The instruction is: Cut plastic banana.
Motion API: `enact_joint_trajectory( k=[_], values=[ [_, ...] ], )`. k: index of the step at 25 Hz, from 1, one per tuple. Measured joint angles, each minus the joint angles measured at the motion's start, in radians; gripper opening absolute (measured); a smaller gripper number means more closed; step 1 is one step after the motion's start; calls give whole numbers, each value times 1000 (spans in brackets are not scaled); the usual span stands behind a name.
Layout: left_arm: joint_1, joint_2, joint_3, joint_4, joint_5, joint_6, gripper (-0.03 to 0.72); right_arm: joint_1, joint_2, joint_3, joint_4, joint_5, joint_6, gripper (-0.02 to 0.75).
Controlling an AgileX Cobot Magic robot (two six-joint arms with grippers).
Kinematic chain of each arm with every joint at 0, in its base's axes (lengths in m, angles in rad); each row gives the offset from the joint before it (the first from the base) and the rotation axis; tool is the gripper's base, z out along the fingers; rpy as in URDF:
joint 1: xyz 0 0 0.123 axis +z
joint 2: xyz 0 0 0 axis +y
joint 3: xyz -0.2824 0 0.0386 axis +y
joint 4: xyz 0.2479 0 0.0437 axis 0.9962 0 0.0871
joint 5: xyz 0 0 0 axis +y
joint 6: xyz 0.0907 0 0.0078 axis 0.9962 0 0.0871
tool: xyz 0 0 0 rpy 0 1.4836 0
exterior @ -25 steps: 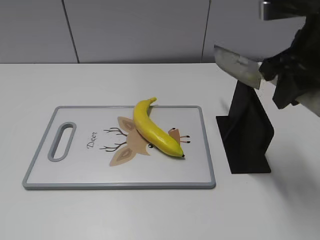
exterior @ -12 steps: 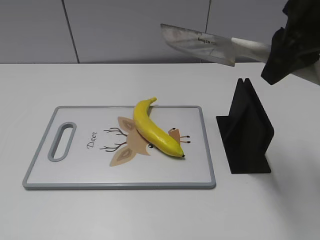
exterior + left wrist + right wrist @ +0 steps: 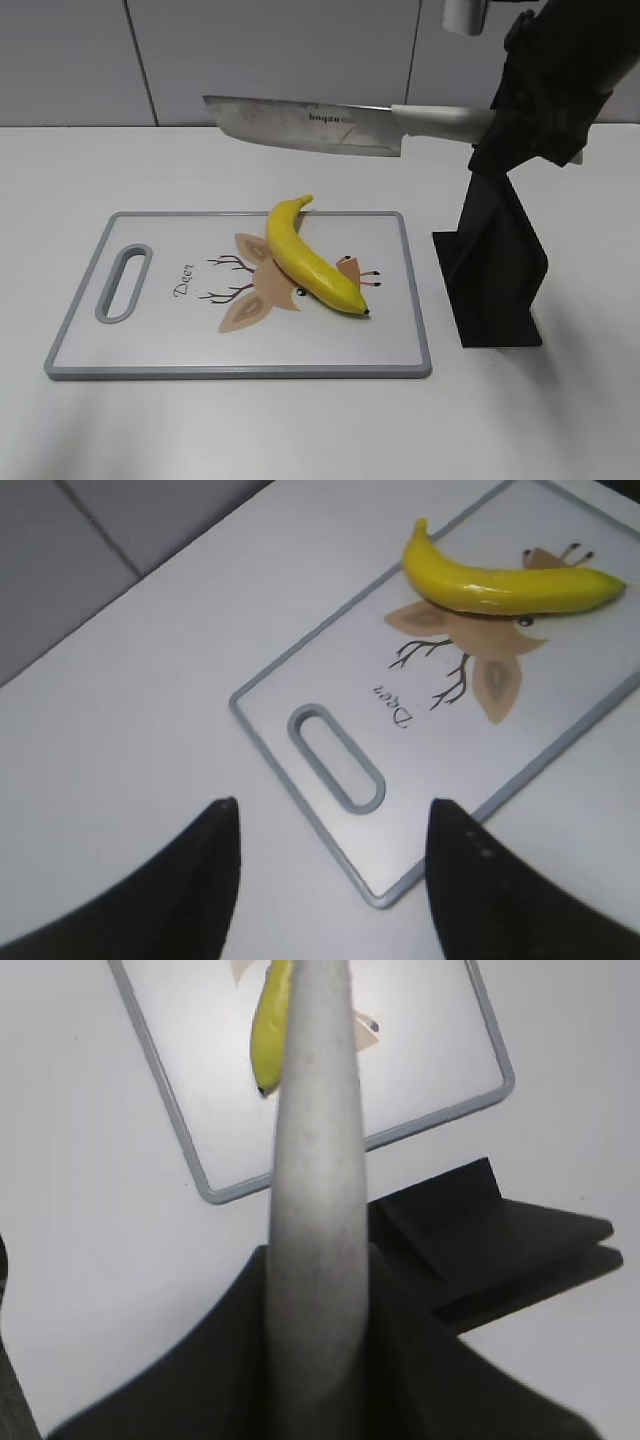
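Observation:
The plastic banana (image 3: 310,258) lies diagonally on the grey-rimmed cutting board (image 3: 150,345), whole and glossy yellow. It also shows in the left wrist view (image 3: 505,583) and partly in the right wrist view (image 3: 268,1030). My right gripper (image 3: 520,125) is shut on a knife's steel handle (image 3: 315,1190) and holds the blade (image 3: 305,123) level, high above the board and the banana. My left gripper (image 3: 330,830) is open and empty, hovering over the table near the board's handle slot (image 3: 335,757). It is out of the exterior view.
A black knife stand (image 3: 495,265) stands on the table just right of the board, under my right arm. It also shows in the right wrist view (image 3: 500,1235). The board carries a deer drawing (image 3: 255,295). A grey wall runs behind the white table.
My right gripper has swung the knife from beside the stand leftwards. The blade now reaches out level above the banana. The banana and board have not moved.

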State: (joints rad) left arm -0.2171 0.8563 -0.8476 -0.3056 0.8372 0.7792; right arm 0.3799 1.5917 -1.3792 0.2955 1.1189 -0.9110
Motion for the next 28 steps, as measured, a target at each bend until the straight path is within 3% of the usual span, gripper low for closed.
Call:
enact_joint_trajectory(
  k=[5, 10, 16, 21, 24, 28],
  values=[
    [-1, 268, -182, -169, 67, 316, 572, 0, 57, -22, 39, 0, -160, 179],
    [-50, 490, -344, -229, 105, 508, 537, 0, 116, -70, 43, -1, -214, 179],
    [-142, 720, -504, -191, 109, 549, 525, 0, 172, -131, 81, -2, -294, 179],
    [-160, 833, -577, -185, 108, 550, 513, 0, 201, -139, 96, -4, -320, 179],
    [-161, 868, -581, -167, 115, 551, 446, 0, 211, -140, 96, -18, -338, 179],
    [-161, 895, -585, -161, 122, 551, 279, 0, 212, -140, 100, -53, -345, 179]
  ],
)
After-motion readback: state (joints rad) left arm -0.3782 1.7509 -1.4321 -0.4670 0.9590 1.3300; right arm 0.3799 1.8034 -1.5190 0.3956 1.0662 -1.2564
